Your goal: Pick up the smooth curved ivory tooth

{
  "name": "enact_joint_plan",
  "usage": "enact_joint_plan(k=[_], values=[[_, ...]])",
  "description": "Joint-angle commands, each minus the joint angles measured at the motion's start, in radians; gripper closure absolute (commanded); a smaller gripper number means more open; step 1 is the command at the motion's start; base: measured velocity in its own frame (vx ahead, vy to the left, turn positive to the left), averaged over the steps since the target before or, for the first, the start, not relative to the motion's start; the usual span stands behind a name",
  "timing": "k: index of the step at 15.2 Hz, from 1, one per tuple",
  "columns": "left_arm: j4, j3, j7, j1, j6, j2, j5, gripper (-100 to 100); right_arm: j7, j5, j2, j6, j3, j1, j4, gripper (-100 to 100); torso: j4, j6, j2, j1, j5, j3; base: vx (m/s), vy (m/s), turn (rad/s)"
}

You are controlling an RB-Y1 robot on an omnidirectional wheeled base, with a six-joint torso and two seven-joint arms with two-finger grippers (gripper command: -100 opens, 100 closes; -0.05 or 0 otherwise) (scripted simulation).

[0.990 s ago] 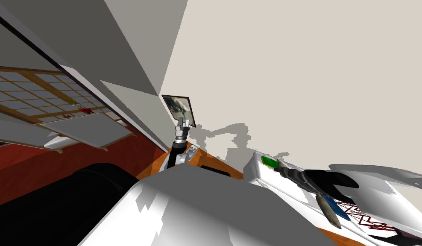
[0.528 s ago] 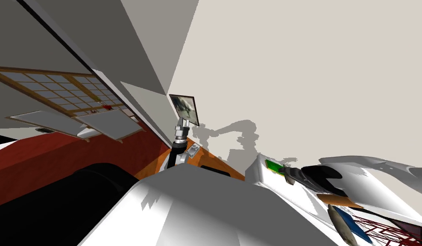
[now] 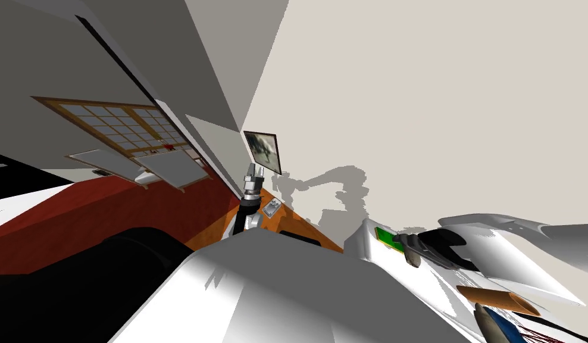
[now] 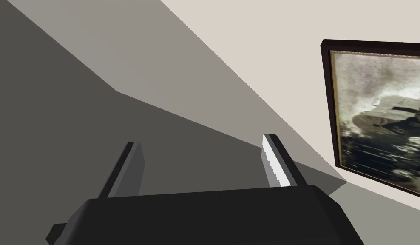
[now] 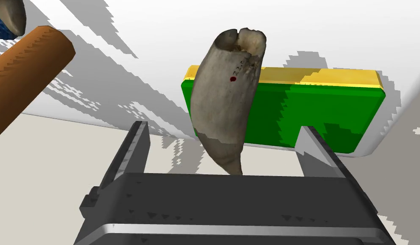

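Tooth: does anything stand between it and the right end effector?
Nothing visible does. The tooth sits between the open fingers of the right end effector, touching neither. The green block lies beyond it, and the brown cylinder is off to one side.

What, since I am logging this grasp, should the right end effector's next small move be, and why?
Probably shut the right end effector on the grey-beige curved tooth: its fingers stand open with the tooth between them, neither pressing it, in front of the green block with a yellow edge. Lifting would likely leave it behind.
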Motion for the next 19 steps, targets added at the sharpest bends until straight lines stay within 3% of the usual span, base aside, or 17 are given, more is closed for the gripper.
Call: enact_joint_plan(k=[1, 6, 7, 8, 12, 16, 18, 19], values=[[0.000, 0.000, 0.000, 0.000, 0.000, 0.000, 0.000, 0, -0.001, 0.015, 0.031, 0.007, -0.018, 0.031, 0.016, -100, 0.000, 0.000, 0.000, 0.000, 0.000, 0.000, -0.032, 0.026, 0.106], [0.000, 0.000, 0.000, 0.000, 0.000, 0.000, 0.000, 0, -0.001, 0.041, 0.086, 0.017, -0.053, 0.094, 0.051, -100, 0.000, 0.000, 0.001, 0.000, 0.000, 0.001, -0.024, 0.018, 0.078], [0.000, 0.000, 0.000, 0.000, 0.000, 0.000, 0.000, 0, -0.001, 0.035, 0.073, 0.017, -0.043, 0.075, 0.039, -100, 0.000, 0.000, 0.001, 0.000, 0.000, 0.001, -0.010, 0.008, 0.021], [0.000, 0.000, 0.000, 0.000, 0.000, 0.000, 0.000, 0, -0.001, 0.035, 0.075, 0.017, -0.043, 0.077, 0.041, 100, 0.000, 0.000, 0.000, 0.000, 0.000, 0.000, 0.000, 0.000, 0.000], [0.000, 0.000, 0.000, 0.000, 0.000, 0.000, 0.000, 0, -0.001, 0.035, 0.075, 0.017, -0.044, 0.076, 0.041, 100, 0.000, 0.000, -0.001, 0.000, 0.000, -0.001, 0.000, 0.000, 0.000], [0.000, 0.000, 0.000, 0.000, 0.000, 0.000, 0.000, 0, 0.000, 0.000, -0.002, 0.002, 0.002, -0.006, -0.005, 100, -0.001, 0.001, -0.004, -0.002, 0.000, -0.002, 0.036, -0.029, -0.133], [0.000, 0.000, 0.000, 0.000, 0.000, 0.000, 0.000, 0, 0.000, -0.010, -0.025, -0.002, 0.016, -0.031, -0.019, 100, -0.001, 0.001, -0.004, -0.001, 0.000, -0.002, 0.026, -0.015, -0.119], [0.000, 0.000, 0.000, 0.000, 0.000, 0.000, 0.000, 0, 0.001, -0.009, -0.015, -0.005, 0.012, -0.017, -0.007, 100, -0.001, 0.000, -0.003, -0.001, 0.000, -0.002, 0.012, -0.005, -0.023]])
